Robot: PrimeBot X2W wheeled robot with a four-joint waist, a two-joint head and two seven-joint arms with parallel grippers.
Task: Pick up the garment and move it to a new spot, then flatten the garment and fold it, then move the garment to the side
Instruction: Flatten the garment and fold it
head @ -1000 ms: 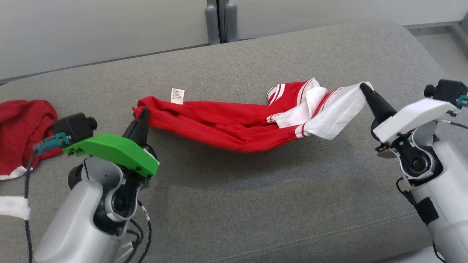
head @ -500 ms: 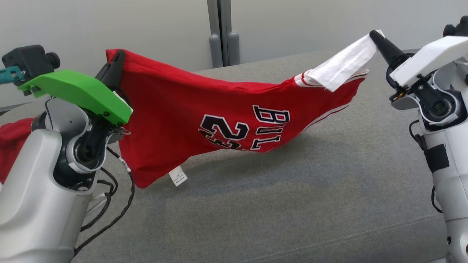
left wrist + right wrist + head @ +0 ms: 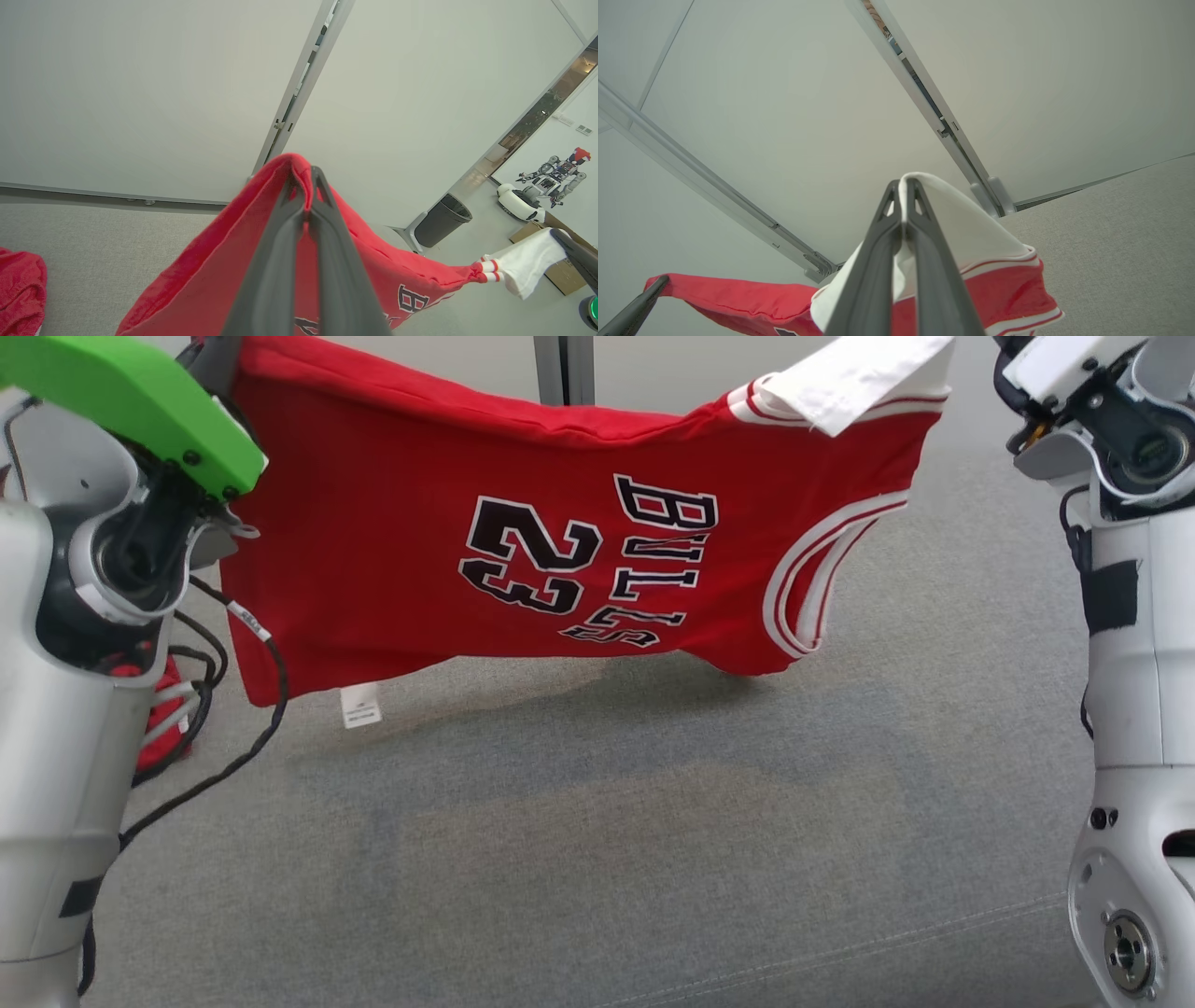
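The garment [image 3: 523,523] is a red jersey with white trim and black "BULLS 23" lettering. It hangs spread sideways between my two raised arms, its lower edge just above the grey cushion [image 3: 597,840]. My left gripper [image 3: 303,176] is shut on a red edge of the jersey, at the top left of the head view [image 3: 220,353]. My right gripper [image 3: 903,184] is shut on the white shoulder part [image 3: 859,373]. A small white label [image 3: 360,706] dangles from the jersey's low left corner.
A second red cloth [image 3: 18,289] lies on the cushion at the left, partly behind my left arm [image 3: 163,719]. Loose black cables [image 3: 252,709] hang from that arm. A pale wall with a grey post [image 3: 560,364] stands behind. A black bin [image 3: 441,226] stands on the floor beyond.
Both grippers have risen, lifting the jersey off the cushion. It has unfurled from a bunched strip into a hanging sheet with the lettering showing. The head view has shifted too.
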